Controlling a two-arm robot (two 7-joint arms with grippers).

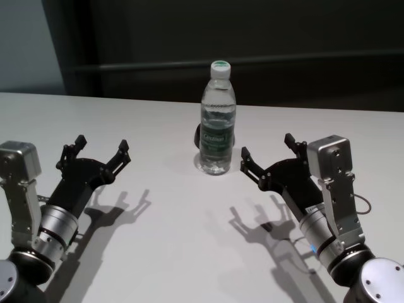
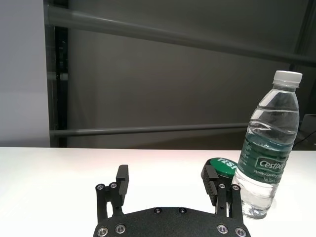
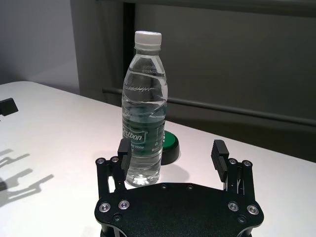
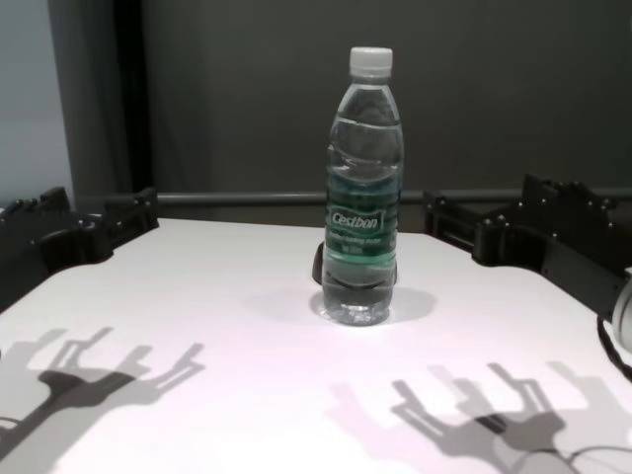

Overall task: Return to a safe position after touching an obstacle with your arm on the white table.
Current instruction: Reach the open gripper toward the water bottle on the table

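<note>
Both arms sit near my side of the desk (image 1: 158, 252), raised above it, casting shadows on the surface. Left claw (image 1: 100, 150): fingers spread wide, nothing held. Right claw (image 1: 268, 153): also spread wide, nothing held.

The obstacle, a water bottle (image 1: 218, 120), stands upright on the desk, ahead of and between the two claws. It is just off the inner finger of the right claw and well apart from the left claw. No contact visible from the head view; the right wrist view puts one finger in front of the bottle's base, so I cannot tell the gap there.

Just behind the bottle, a low green-topped button (image 3: 168, 143) rests on the desk.

Judgement: the bottle is undisturbed, both arms look drawn back. Retreat appears mostly done; what is left, if anything, is for the right claw to pull clear of the bottle.
</note>
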